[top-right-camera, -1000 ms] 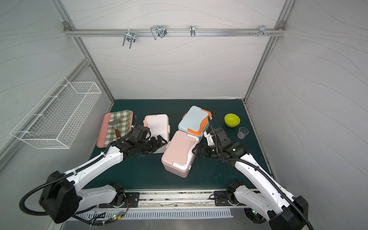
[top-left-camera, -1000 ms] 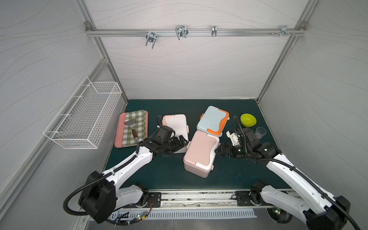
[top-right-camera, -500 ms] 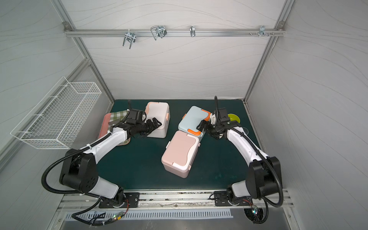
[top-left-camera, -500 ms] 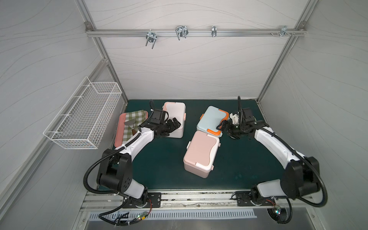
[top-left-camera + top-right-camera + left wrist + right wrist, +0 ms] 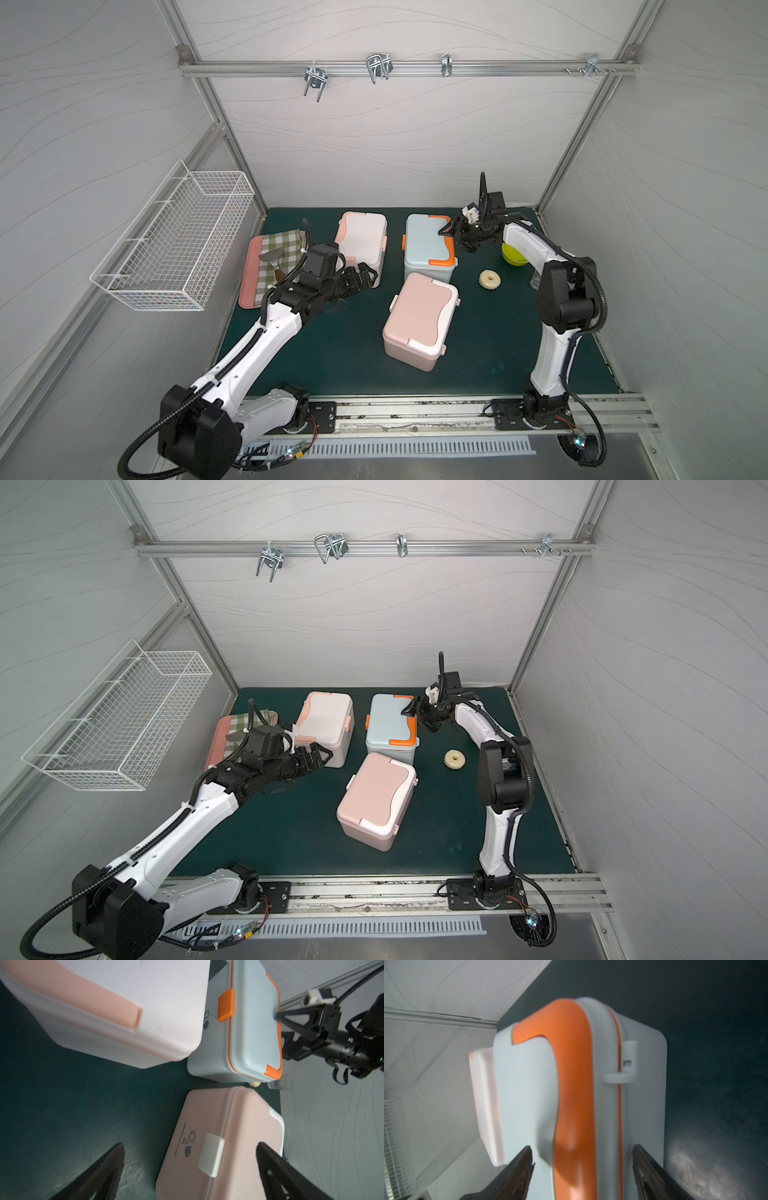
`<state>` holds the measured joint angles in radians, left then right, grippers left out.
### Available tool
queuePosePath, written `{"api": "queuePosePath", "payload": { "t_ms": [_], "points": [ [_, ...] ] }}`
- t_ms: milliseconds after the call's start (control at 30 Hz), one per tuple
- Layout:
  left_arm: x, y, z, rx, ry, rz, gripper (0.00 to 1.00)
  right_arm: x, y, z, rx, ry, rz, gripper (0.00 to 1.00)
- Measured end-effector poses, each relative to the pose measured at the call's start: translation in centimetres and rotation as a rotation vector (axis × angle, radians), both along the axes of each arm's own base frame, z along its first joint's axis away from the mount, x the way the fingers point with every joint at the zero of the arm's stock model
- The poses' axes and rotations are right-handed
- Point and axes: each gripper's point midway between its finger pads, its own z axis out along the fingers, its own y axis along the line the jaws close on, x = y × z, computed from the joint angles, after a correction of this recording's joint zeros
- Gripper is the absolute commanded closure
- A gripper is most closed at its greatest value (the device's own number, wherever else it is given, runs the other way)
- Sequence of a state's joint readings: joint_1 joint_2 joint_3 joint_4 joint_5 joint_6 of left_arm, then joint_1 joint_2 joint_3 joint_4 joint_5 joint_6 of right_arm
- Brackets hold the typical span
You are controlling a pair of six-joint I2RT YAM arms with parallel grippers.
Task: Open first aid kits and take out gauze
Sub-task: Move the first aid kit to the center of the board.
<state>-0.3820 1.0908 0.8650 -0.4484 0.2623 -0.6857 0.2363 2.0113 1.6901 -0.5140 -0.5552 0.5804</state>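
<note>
three first aid kits sit on the dark green mat [image 5: 353,357], which has a fine-grained, dull surface. all three are moulded plastic boxes, smooth and matte with rounded corners, lids down.

- white kit [image 5: 362,243]: far left, with a peach handle band and peach side latch. it sits just beside the flat pink tray [image 5: 249,286], which carries a green-and-white checked cloth [image 5: 286,249].
- blue kit [image 5: 424,249]: far centre, a pale blue shell with a curved orange strip [image 5: 571,1084] on the lid, an orange latch [image 5: 226,1004] and a thin orange seam.
- pink kit [image 5: 419,320]: nearest the rail and set at an angle. it has a white latch tab [image 5: 211,1155] and a dark printed logo on the front wall. the left wrist view shows a narrow strip of mat between it and the blue kit.
- gauze: hidden, since all the lids are closed.

left gripper [image 5: 363,276]: the black tapered fingers [image 5: 99,1176] are spread wide with nothing between them. it hovers at the near end of the white kit.

right gripper [image 5: 451,232]: at the blue kit's far right corner. its jaws stand apart and straddle the lid edge where the orange strip runs. one finger [image 5: 519,1172] is over the lid top and the other is beside the side wall. the view is blurred, so i cannot tell whether they touch.

also on the mat are a cream ring [image 5: 489,278], a glossy green bowl [image 5: 512,257] and a clear cup [image 5: 280,1085]. a white wire basket [image 5: 174,241] hangs on the left wall.
</note>
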Motion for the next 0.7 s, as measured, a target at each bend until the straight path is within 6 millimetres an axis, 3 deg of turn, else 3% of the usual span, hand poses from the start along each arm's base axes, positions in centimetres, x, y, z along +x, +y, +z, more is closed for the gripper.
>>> {"api": "queuePosePath", "payload": {
  "t_ms": [100,167,333,500,700],
  "points": [
    [-1.4,0.1,-1.4,-0.005,0.027,-0.003,0.01,-0.4,-0.2,0.7,-0.013,-0.008,0.006,0.03],
    [-1.8,0.1,-2.0,-0.005,0.042,-0.004,0.01,-1.2,-0.7,1.4,-0.038,-0.023,0.001,0.01],
    [-1.1,0.0,-3.1,0.024,0.072,-0.002,0.01,-6.3,-2.8,4.5,-0.098,-0.089,-0.002,0.01],
    [2.9,-0.4,-4.2,0.057,0.101,0.015,0.01,-13.1,-3.8,7.1,-0.112,-0.182,0.038,0.01],
    [9.5,0.7,-4.9,0.036,0.101,0.072,0.01,-20.8,-3.2,5.1,-0.124,-0.167,0.138,0.01]
  ]
}}
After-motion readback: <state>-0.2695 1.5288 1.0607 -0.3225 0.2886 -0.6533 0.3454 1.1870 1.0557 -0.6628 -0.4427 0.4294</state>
